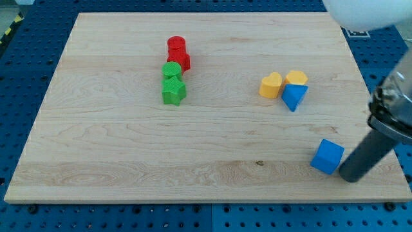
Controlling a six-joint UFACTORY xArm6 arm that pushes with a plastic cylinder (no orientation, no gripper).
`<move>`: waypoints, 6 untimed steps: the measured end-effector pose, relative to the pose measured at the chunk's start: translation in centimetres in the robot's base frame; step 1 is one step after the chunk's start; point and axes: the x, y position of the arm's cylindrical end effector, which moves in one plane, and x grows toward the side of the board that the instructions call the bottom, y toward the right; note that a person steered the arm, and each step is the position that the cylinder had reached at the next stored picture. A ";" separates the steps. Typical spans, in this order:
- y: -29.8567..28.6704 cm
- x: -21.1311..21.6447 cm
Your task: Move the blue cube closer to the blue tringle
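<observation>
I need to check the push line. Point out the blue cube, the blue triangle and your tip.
blue cube [327, 156], camera view, on its top face.
blue triangle [293, 96], camera view, on its top face.
my tip [349, 176], camera view, at the rod's lower end, just right of the cube.

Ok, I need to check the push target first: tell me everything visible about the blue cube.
The blue cube is a small, solid-looking, matte blue block, tilted so a corner faces the view's bottom. It sits flat on the wooden board near its lower right corner, below the blue triangle. My tip is right beside it on the view's right, apparently touching.
</observation>
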 end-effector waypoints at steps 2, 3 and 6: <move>-0.6 -0.4; -2.8 -0.4; -9.4 -2.8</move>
